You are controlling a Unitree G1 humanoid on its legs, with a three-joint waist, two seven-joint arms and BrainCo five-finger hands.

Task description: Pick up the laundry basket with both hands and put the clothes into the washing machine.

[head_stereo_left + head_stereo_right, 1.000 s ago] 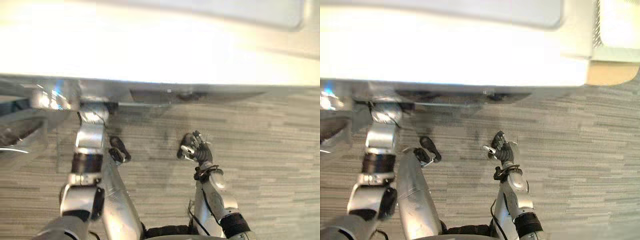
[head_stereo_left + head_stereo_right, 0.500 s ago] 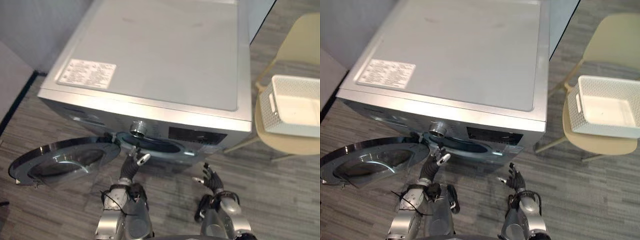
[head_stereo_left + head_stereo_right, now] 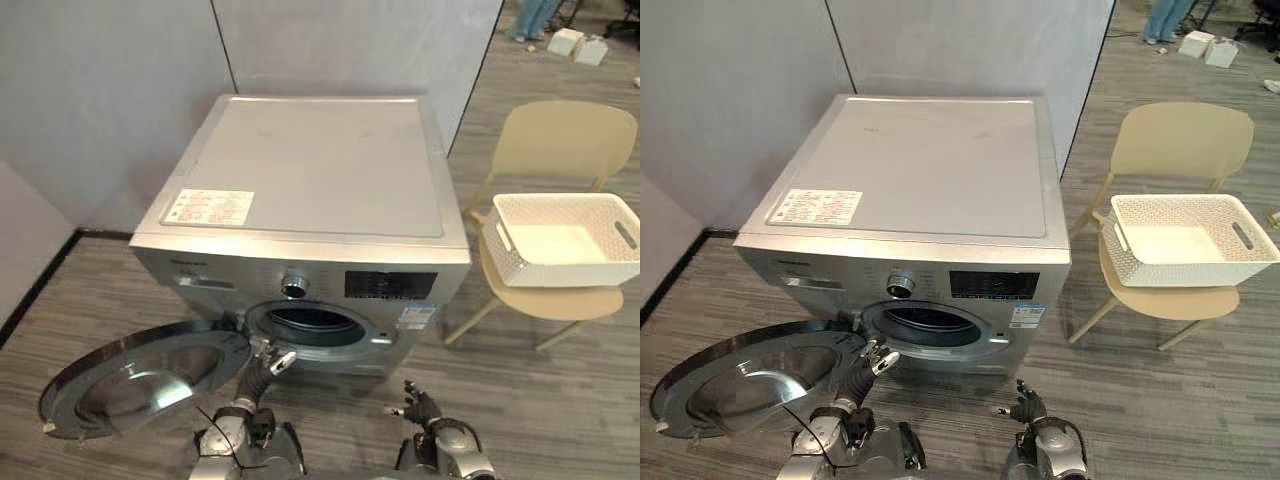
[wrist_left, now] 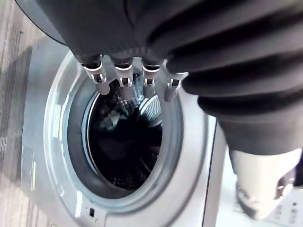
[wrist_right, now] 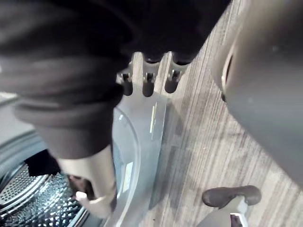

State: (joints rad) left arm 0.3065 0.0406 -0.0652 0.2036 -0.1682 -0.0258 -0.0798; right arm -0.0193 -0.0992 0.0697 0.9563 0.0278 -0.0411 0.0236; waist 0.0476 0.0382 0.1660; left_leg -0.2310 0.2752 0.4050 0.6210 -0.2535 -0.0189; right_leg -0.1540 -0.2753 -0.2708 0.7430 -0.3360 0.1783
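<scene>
The fingers (image 4: pixel 124 78) of the left hand (image 3: pixel 265 362) are stretching out almost straight and a little apart, holding nothing, and they are pointing into the drum opening (image 3: pixel 312 325) of the washing machine (image 3: pixel 310 170) from just in front of it. The fingers (image 5: pixel 147 85) of the right hand (image 3: pixel 422 404) are hanging loose and slightly bent, also gripping nothing. That hand is hovering low over the floor (image 3: pixel 560 400) in front of the washing machine, off toward its right front corner.

The round door (image 3: pixel 140 375) is standing wide open, swung out to the left of the washing machine's front. The laundry basket (image 3: pixel 565 262) is sitting on the seat of a pale chair (image 3: pixel 555 140) just to the right of the washing machine, well apart from both hands. Its inside is looking plain white, with no clothes showing in it. The drum is looking dark in the left wrist view, and whether cloth is lying in there I cannot tell.

Judging from this, the machine is standing ready for loading and neither hand is carrying anything. If the clothes are already lying in the drum, the loading is looking done and little is remaining. If they are not, the robot is facing the whole job: turning to the right of the washing machine, gripping the basket at both ends, lifting it and bringing it to the opening.
</scene>
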